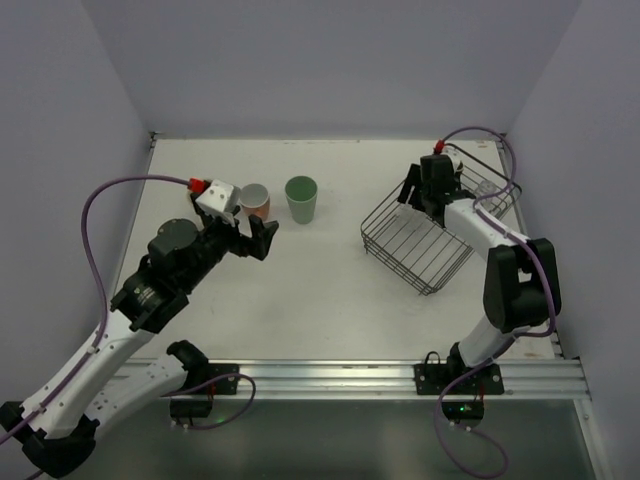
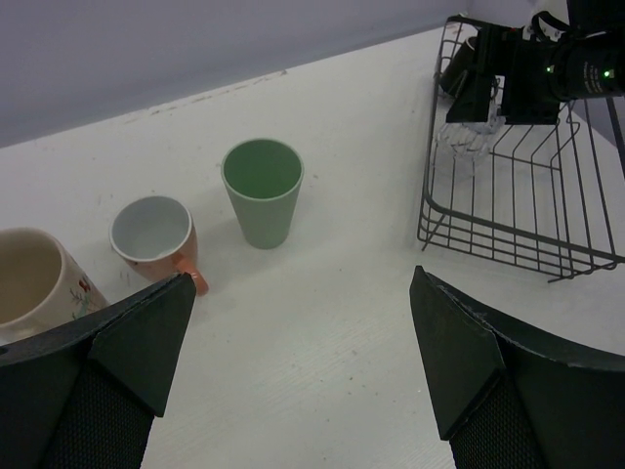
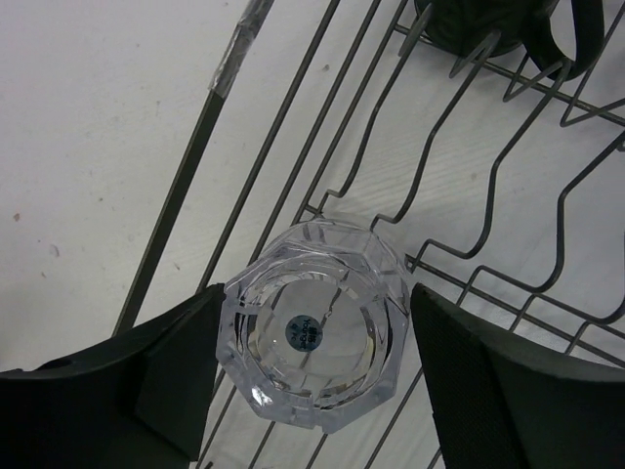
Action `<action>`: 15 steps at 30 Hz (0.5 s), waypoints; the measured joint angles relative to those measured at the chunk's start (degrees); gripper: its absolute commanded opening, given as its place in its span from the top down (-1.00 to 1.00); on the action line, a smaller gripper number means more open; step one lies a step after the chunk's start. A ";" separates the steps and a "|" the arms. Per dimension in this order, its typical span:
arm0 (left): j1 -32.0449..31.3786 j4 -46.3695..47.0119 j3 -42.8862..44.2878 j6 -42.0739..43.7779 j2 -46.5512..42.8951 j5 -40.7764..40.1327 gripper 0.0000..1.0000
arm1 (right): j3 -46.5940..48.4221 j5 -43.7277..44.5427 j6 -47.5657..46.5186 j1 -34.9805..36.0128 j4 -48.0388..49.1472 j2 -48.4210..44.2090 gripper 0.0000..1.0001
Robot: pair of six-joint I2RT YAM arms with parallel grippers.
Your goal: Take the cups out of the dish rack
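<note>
A black wire dish rack (image 1: pixel 415 245) sits askew near the worktop's far right corner. Inside it, a faceted clear glass (image 3: pixel 312 337) rests among the wires, with a dark brown mug (image 3: pixel 483 24) near it. Toward the far edge, left of centre, three cups stand upright and empty in a row: a mint green tumbler (image 1: pixel 301 198), a pinkish cup with handle (image 1: pixel 257 201) and a beige mug (image 2: pixel 24 278).

Clear glass (image 3: pixel 314 337) glossy, faceted; dish rack (image 1: pixel 415 240) black wire, prob. coated metal; mint green tumbler (image 2: pixel 262 191) matt; table (image 1: pixel 330 300) matt.

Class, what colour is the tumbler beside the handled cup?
Mint green; the tumbler shows best in left wrist view.
</note>
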 measured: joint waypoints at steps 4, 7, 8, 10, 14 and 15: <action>0.00 0.11 0.00 -0.04 -0.02 0.26 -1.00 | 0.87 1.05 -0.44 0.00 -0.92 -0.11 0.01; 0.00 0.13 0.00 -0.33 0.17 1.14 -1.00 | 0.55 1.22 -0.20 0.02 -1.03 -0.66 0.06; 0.00 0.15 0.02 -0.55 0.31 1.60 -1.00 | -0.15 1.18 -0.15 0.04 -1.03 -1.40 0.07; 0.00 0.13 0.33 -1.25 0.85 2.99 -1.00 | -2.49 1.09 0.00 0.00 -1.53 -4.39 0.11; 0.00 1.31 1.20 -4.00 2.43 7.82 -1.00 | -7.67 -1.97 1.36 -0.02 -1.84 -14.82 0.13; 0.00 2.19 1.22 -5.27 2.89 9.86 -1.00 | -9.57 -3.69 2.10 -0.02 -1.31 -19.37 0.13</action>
